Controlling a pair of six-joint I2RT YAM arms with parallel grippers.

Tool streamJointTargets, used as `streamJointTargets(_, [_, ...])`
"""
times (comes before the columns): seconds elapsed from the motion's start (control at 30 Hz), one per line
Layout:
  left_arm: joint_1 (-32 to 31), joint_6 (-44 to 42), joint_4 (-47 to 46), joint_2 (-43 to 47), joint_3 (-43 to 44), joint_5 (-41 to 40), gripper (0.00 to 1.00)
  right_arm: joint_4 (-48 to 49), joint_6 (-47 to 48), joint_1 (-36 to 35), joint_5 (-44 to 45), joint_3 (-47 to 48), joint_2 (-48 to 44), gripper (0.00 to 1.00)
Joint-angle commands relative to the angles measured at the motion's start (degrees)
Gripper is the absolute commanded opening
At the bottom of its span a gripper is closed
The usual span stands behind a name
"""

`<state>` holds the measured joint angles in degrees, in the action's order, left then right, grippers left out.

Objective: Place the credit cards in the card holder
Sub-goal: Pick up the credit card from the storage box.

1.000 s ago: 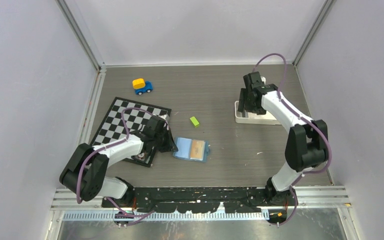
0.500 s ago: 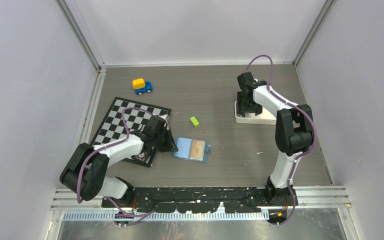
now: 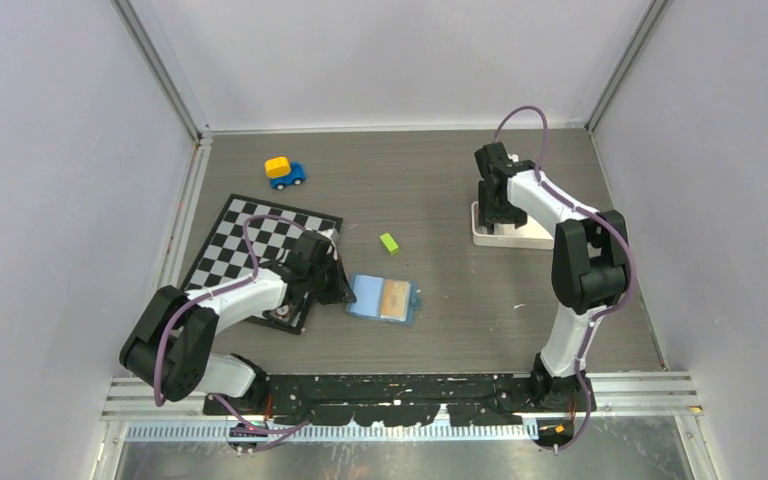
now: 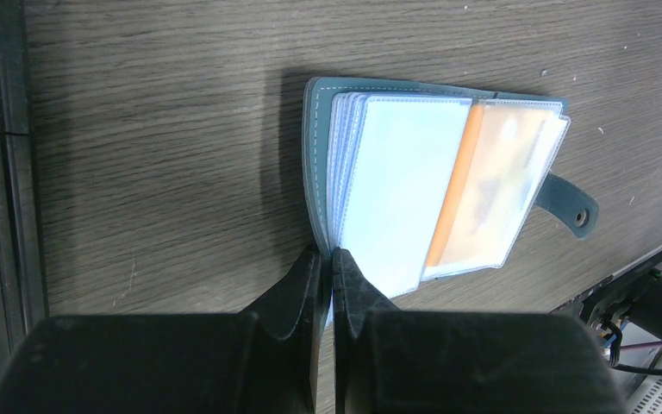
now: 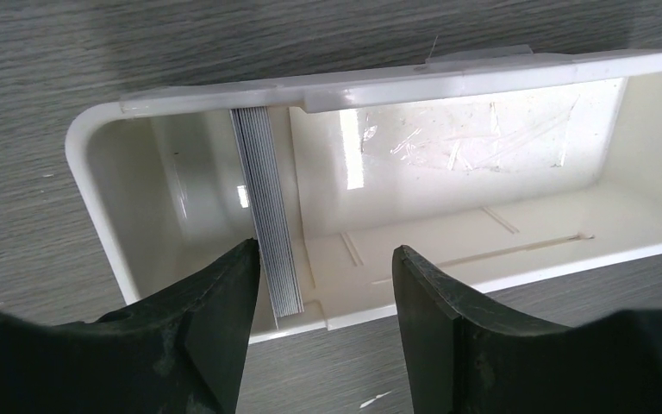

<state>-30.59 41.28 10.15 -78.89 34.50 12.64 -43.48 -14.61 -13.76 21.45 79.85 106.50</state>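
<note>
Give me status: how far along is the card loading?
Done: one tan card sits in a clear sleeve of the open card holder. In hand: left pincer shut on the holder's edge; right pincer open over the card stack standing on edge in the white tray, nothing gripped. Remaining: grip and sleeve that stack.

High overview, two downward wrist close-ups
</note>
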Motion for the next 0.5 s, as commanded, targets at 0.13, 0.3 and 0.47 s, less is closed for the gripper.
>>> streamJointTargets(0.13, [0.43, -1.37, -0.2, -0.77, 1.54, 0.14, 0.05, -0.54, 0.51, 0.16, 1.58, 2.41, -4.63, 0.58])
streamJointTargets(0.3, [0.44, -1.46, -0.18, -0.92, 1.6, 0.44, 0.05, -0.59, 0.67, 0.14, 0.26, 2.54, -3.86, 0.43])
streamJointTargets(0.47, [0.44, -1.4, -0.15, -0.87, 1.45, 0.36, 0.05, -0.59, 0.69, 0.18, -1.36, 2.66, -3.9, 0.28])
